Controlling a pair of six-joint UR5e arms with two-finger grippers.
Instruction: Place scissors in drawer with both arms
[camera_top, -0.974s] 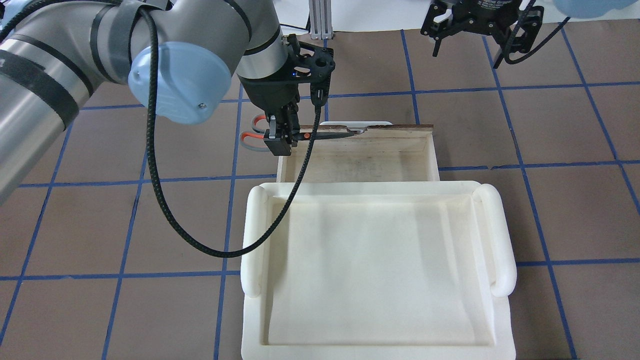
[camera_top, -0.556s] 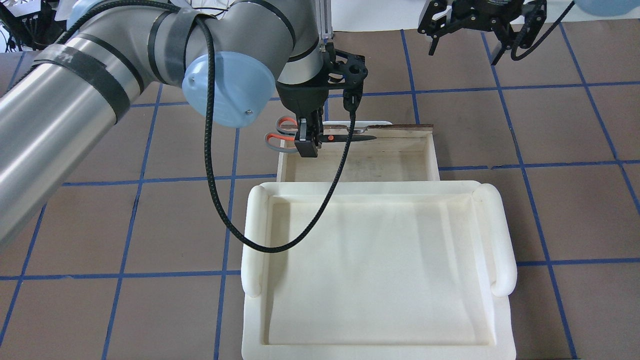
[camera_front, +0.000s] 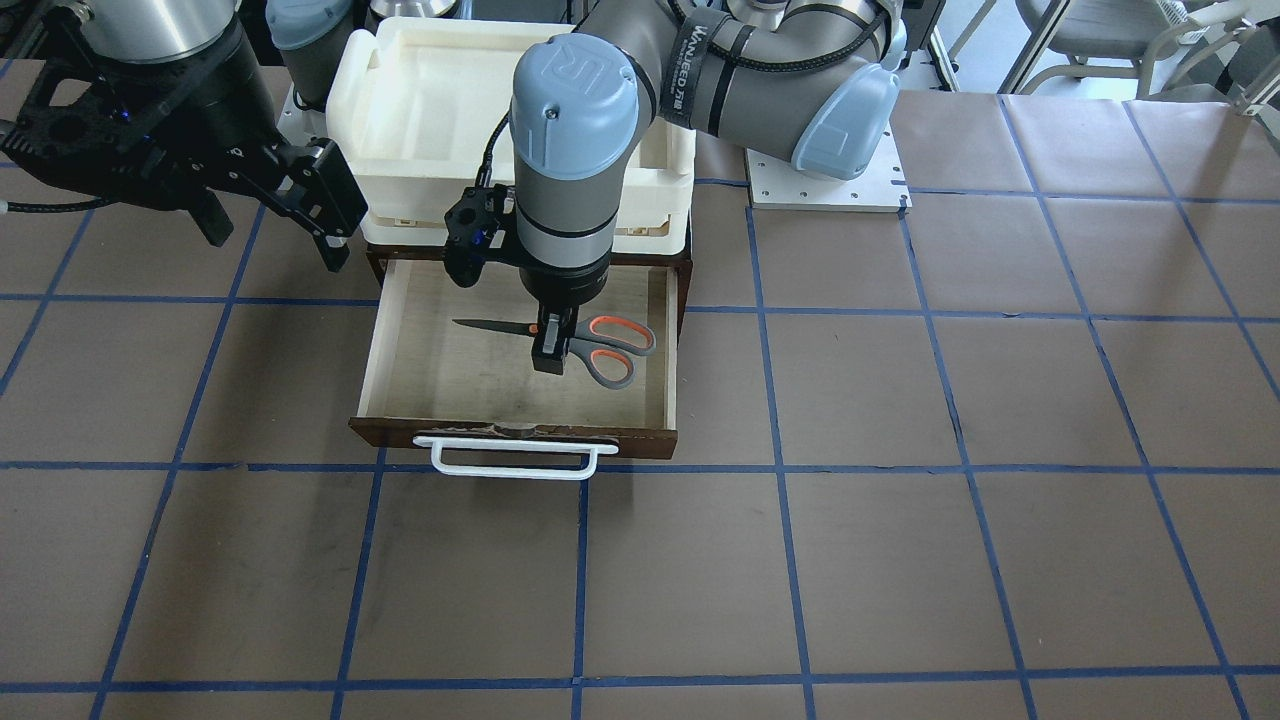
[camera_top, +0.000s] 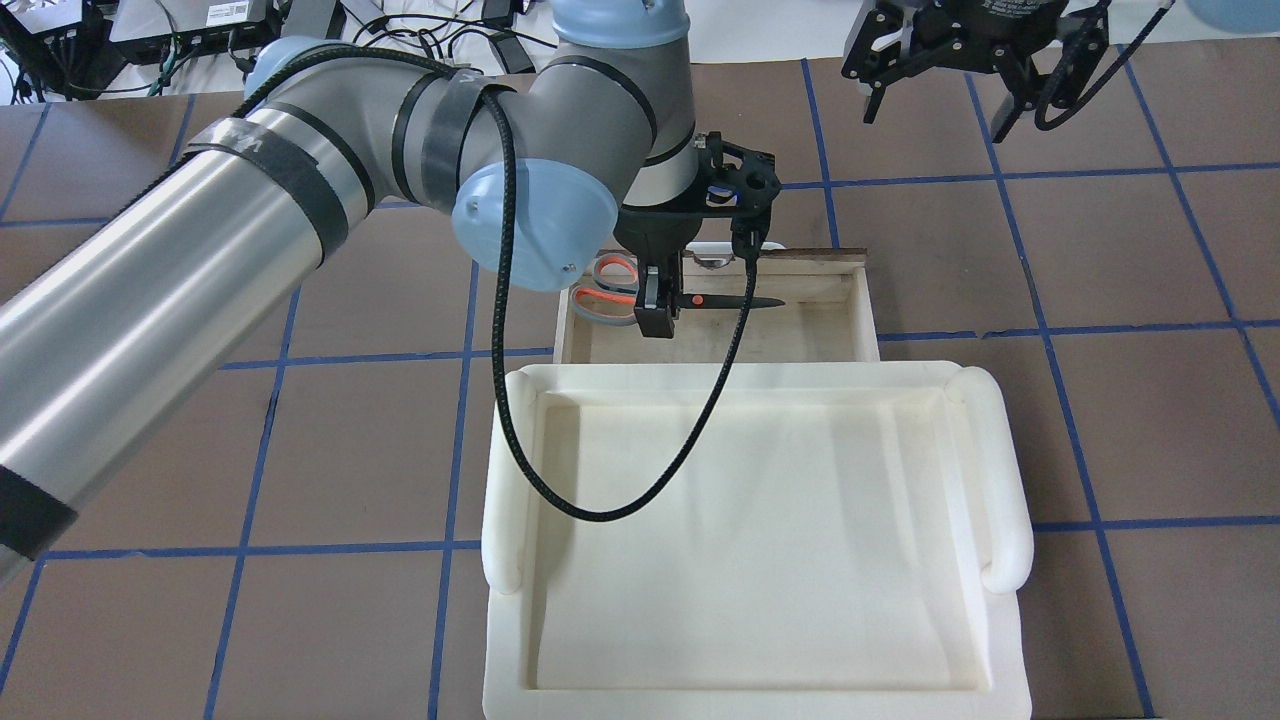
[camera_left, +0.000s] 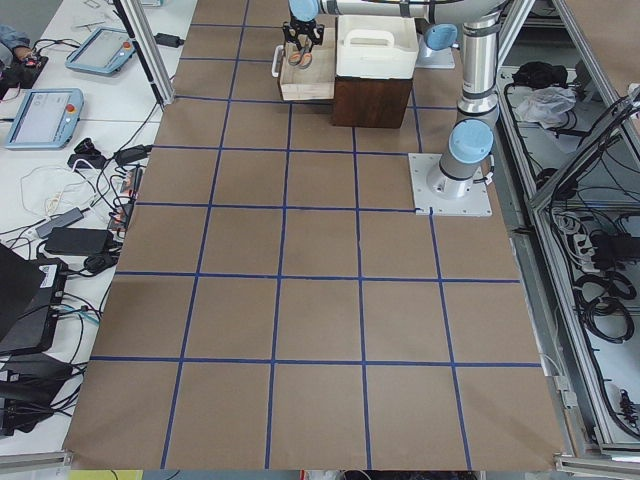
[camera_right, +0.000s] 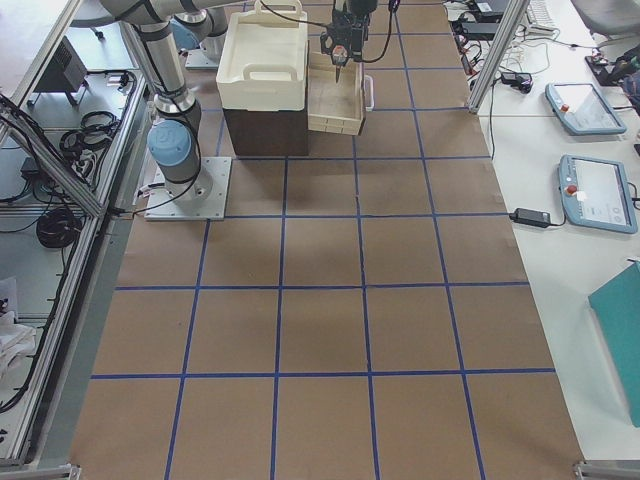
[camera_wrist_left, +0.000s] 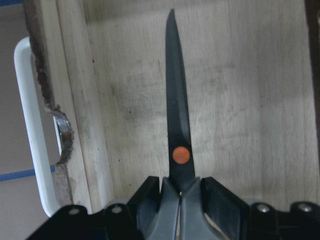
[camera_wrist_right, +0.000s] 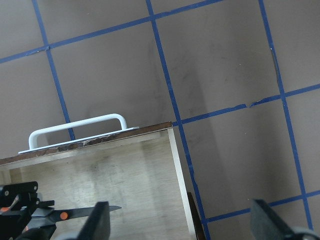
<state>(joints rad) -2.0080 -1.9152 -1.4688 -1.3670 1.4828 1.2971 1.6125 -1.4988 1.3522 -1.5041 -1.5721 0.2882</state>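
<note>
My left gripper (camera_front: 548, 352) is shut on the scissors (camera_front: 600, 345) near the orange pivot. It holds them level over the pale inside of the open drawer (camera_front: 420, 370). In the overhead view the gripper (camera_top: 657, 316) has the handles on its left and the blades (camera_top: 735, 301) pointing right. The left wrist view shows the scissors (camera_wrist_left: 177, 125) between the fingertips (camera_wrist_left: 216, 197), with the drawer floor below. My right gripper (camera_top: 940, 90) is open and empty, off past the drawer's front right corner; it also shows in the front-facing view (camera_front: 270, 215).
A cream-white plastic tray (camera_top: 505, 480) sits on top of the cabinet behind the drawer. The drawer's white bar handle (camera_front: 510, 462) sticks out at the front. Brown table paper with blue tape lines lies all around.
My left arm has carried the scissors to the right, from over the drawer's left wall to over its inside. The right gripper has hardly moved.
</note>
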